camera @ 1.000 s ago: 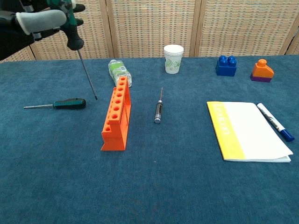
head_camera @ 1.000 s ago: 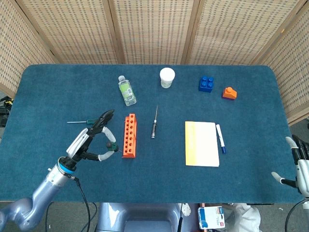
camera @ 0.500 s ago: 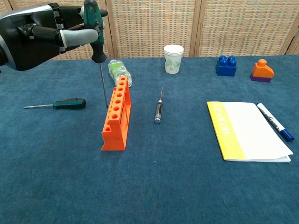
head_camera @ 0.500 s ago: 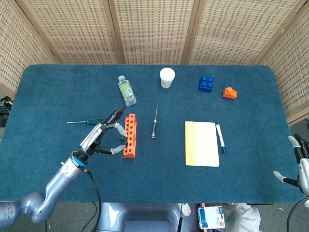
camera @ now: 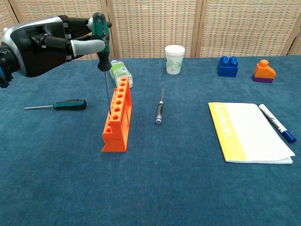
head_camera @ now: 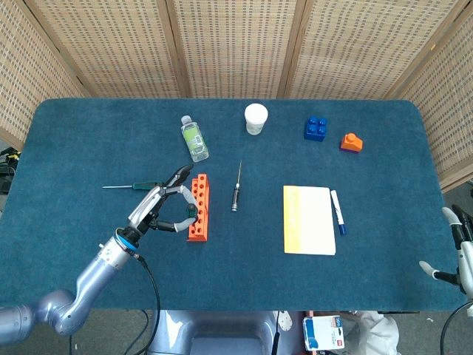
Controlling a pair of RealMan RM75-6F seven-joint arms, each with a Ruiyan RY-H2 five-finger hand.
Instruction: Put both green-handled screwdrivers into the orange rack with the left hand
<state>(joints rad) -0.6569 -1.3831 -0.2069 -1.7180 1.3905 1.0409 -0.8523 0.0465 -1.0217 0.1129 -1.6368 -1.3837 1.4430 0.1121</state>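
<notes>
no readable text; yellow notebook [camera: 249, 133] spine lettering blurred; bottle [camera: 119, 71] label illegible

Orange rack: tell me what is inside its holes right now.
The orange rack has no screwdriver in it yet; one is held upright by the left robot hand, with its shaft tip not yet in a hole. The holes look empty.

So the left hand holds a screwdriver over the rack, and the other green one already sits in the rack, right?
Not quite: the left hand holds a screwdriver over the rack, but the other green one lies on the table left of it, as the chest view shows.
</notes>
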